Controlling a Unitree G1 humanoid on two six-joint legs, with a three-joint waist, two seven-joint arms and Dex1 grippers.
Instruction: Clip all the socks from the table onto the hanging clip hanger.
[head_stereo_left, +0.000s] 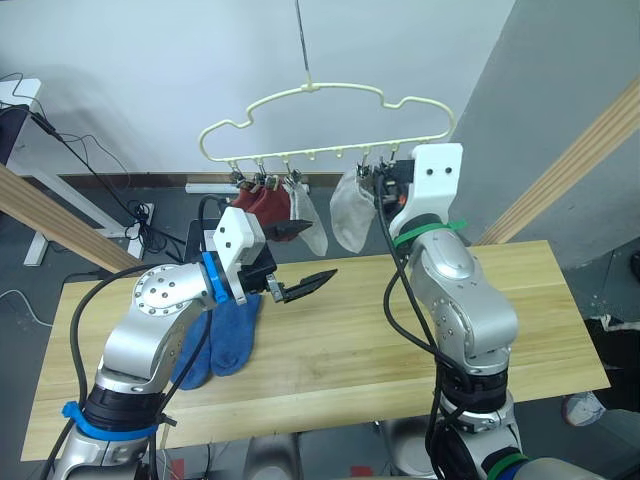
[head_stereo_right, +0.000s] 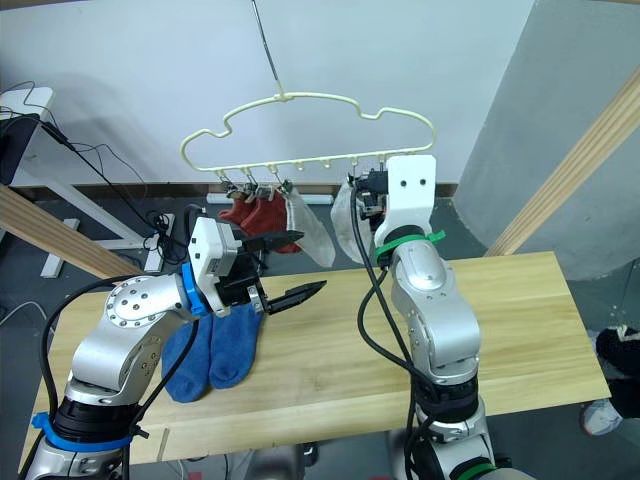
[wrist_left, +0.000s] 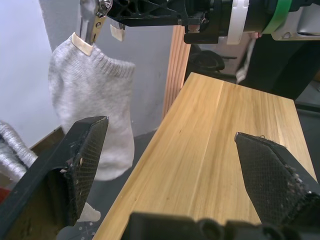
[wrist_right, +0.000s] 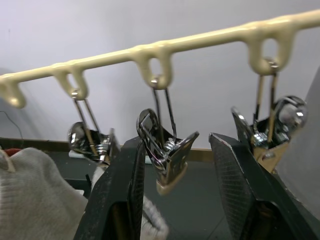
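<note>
The pale-yellow clip hanger (head_stereo_left: 330, 95) hangs above the table's far edge. Rust red socks (head_stereo_left: 262, 205) and a light grey sock (head_stereo_left: 308, 222) hang from its left clips. Another grey sock (head_stereo_left: 350, 215) hangs further right, also seen in the left wrist view (wrist_left: 95, 110). Two blue socks (head_stereo_left: 225, 340) lie side by side on the table (head_stereo_left: 400, 340), under my left arm. My left gripper (head_stereo_left: 322, 250) is open and empty above the table. My right gripper (wrist_right: 175, 142) is raised to the hanger, open, with a silver clip (wrist_right: 167, 155) between its fingers.
Slanted wooden beams stand at the left (head_stereo_left: 50, 220) and right (head_stereo_left: 570, 170) of the table. Cables and a power strip (head_stereo_left: 140, 215) lie on the floor behind. The table's right half is bare wood.
</note>
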